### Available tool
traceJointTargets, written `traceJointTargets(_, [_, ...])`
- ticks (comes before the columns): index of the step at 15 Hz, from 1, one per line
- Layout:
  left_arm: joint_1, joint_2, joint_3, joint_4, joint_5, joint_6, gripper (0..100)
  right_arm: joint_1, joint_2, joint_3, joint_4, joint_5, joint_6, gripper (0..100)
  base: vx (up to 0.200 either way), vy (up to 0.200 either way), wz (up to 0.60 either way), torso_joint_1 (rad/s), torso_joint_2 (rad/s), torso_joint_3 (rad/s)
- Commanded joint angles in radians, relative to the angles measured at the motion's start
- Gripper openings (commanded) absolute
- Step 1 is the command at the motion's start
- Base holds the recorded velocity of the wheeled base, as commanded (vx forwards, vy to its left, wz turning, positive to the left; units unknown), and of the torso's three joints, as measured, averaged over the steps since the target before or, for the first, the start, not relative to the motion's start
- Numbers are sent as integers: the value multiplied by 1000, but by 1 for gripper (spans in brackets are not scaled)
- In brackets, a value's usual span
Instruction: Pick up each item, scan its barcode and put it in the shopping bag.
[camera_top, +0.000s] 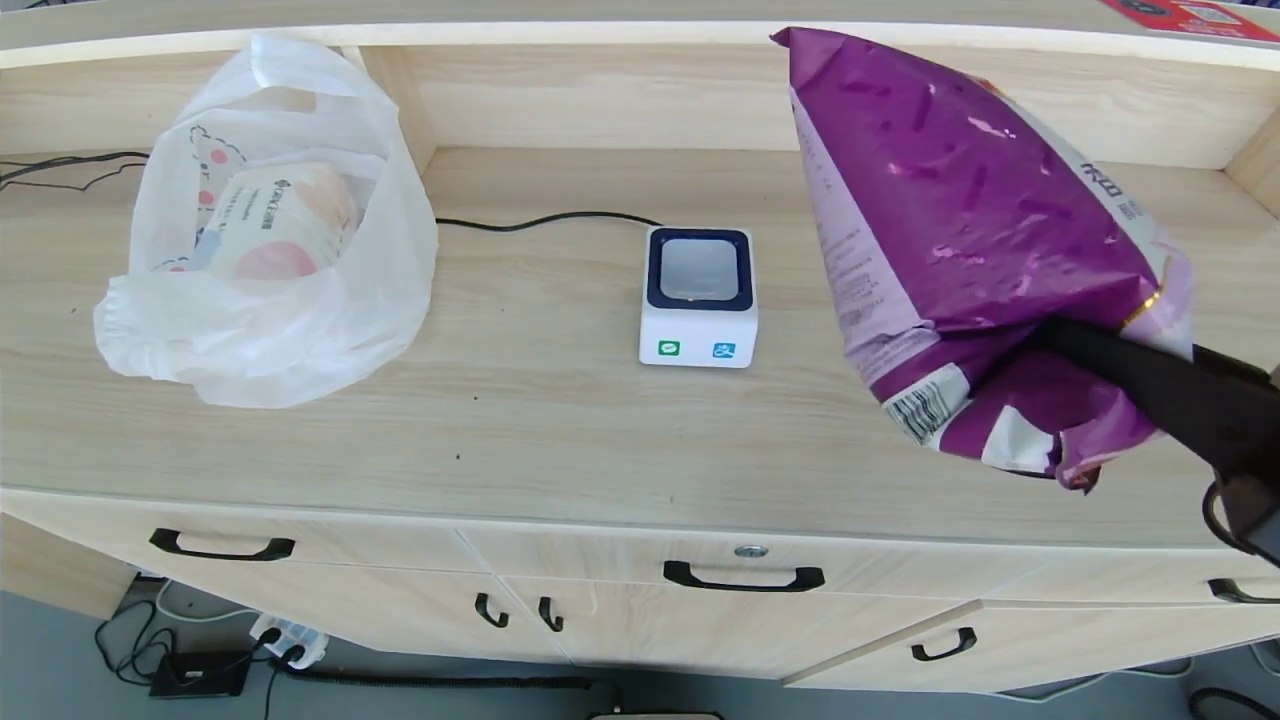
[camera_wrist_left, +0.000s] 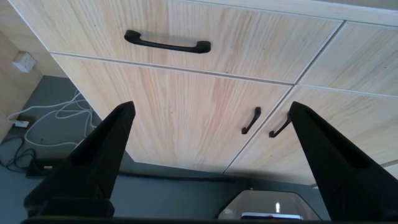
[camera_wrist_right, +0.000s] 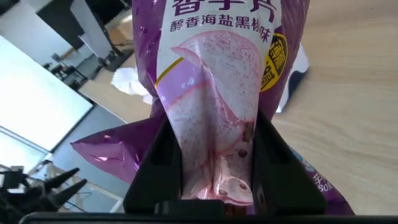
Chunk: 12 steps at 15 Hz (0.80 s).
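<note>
Left gripper (camera_wrist_left: 211, 109) hangs empty, its two fingers spread wide, facing the drawer fronts (camera_wrist_left: 186, 93) below the worktop (camera_top: 560, 430). At the upper left of the head view the white shopping bag (camera_top: 265, 330) slumps on the worktop with its mouth open upward and a pink-and-white packet (camera_top: 280, 225) inside. At mid-frame stands the white scanner (camera_top: 698, 297), its dark-rimmed window facing up, with a black cable (camera_top: 540, 220) running from behind it toward the shopping bag.

At the right, the purple snack bag (camera_top: 960, 200) is held off the worktop. Its long axis is close to upright but leaning, with the top edge toward the upper middle and the bottom seam at the lower right. The right gripper (camera_top: 1060, 335) is clamped on that bottom end, pinching the foil from both sides.

The barcode (camera_top: 915, 410) sits at the snack bag's lower left corner, on the face turned left and toward the camera. The scanner lies to the left of the held bag and lower, well apart from it. The right arm is the nearer one, so I judge the next move to be a carry leftward that brings the barcode corner over the window.
</note>
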Motion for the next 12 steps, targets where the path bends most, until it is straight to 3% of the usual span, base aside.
traceJointTargets(1, [0,0,0,0,0,0,100,-66,61,-72,62,-25,-119,0,-200,0,0,17,7,-2])
traceJointTargets(3, [0,0,0,0,0,0,100,-127,90,-86,59,-54,-141,0,-200,0,0,17,7,-2])
traceJointTargets(5, [0,0,0,0,0,0,100,-167,104,-128,62,-57,-141,0,0,0,0,0,0,0])
traceJointTargets(7, [1,0,0,0,0,0,100,-302,153,-192,46,-69,-155,0,0,0,0,0,0,0])
traceJointTargets(9, [1,0,0,0,0,0,100,-369,202,-203,-51,-66,-205,0,0,200,0,12,17,-5])
traceJointTargets(12, [1,0,0,0,0,0,100,-374,236,-212,-100,-68,-317,0,0,200,0,4,6,-2])
